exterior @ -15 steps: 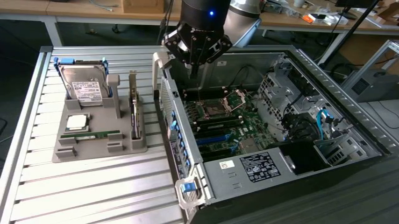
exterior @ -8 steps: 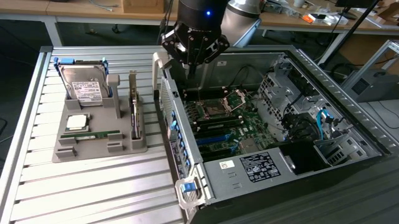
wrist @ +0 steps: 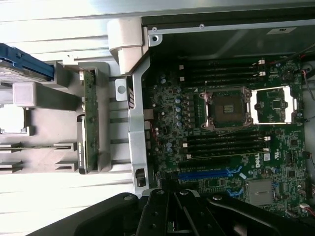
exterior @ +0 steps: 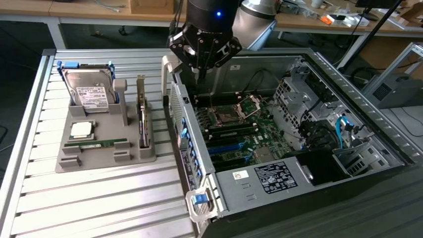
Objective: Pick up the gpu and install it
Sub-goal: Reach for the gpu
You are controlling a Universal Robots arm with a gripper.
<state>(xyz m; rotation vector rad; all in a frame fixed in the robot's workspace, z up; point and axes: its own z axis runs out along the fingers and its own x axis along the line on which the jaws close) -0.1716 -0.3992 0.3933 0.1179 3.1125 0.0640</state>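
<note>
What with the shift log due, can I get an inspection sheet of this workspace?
Surface: slatted metal table, bearing a grey holder and an open computer case.
Job's things: gpu standing on edge in the grey holder, untouched.
Clutter: hard drive, processor and memory stick in the same holder.
Grippers: claw shut, holding nothing, over the open case near its wall beside the holder.
Cables: blue cables inside the case.
Surroundings: workbenches behind.
</note>
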